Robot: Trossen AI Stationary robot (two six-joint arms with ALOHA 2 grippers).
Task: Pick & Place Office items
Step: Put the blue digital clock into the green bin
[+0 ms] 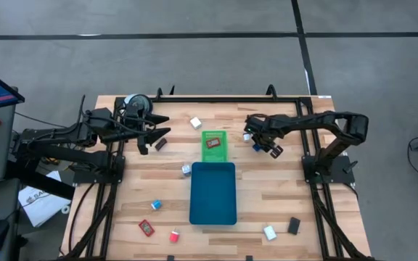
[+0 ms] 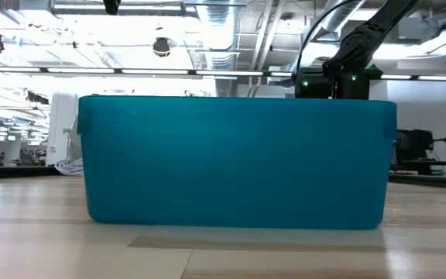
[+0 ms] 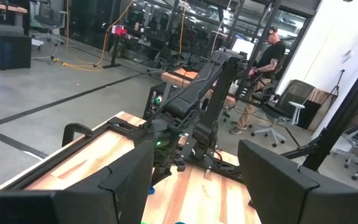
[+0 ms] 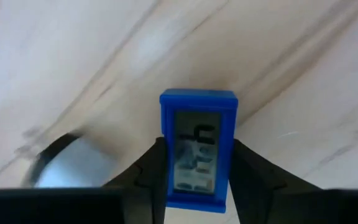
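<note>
My right gripper (image 1: 252, 139) points down at the far right of the table, just right of the small green tray (image 1: 213, 146), and is shut on a blue office item (image 4: 197, 149). A white piece (image 1: 257, 148) lies beside it. My left gripper (image 1: 154, 138) is open and held level above the far left. Other office items lie scattered on the wood: white (image 1: 195, 122), black (image 1: 160, 144), silvery (image 1: 186, 170), blue (image 1: 156, 205), red (image 1: 146, 227). The teal tray (image 1: 212, 192) sits at the middle. My right gripper pinches the blue item by its two long sides (image 4: 166, 163) between its two fingers (image 4: 248, 175), coming from above and pointing down. The piece lies along the gap with its windowed face toward the camera. Whether it rests on the wood or is lifted, I cannot tell.
A silvery round piece (image 4: 59, 159) lies on the wood close to the right fingers. More small items sit near the front edge: red (image 1: 173, 235), white (image 1: 269, 232), black (image 1: 294, 225). In the low view the teal tray's wall (image 2: 237, 161) hides most of the table. A person stands in the room beyond.
</note>
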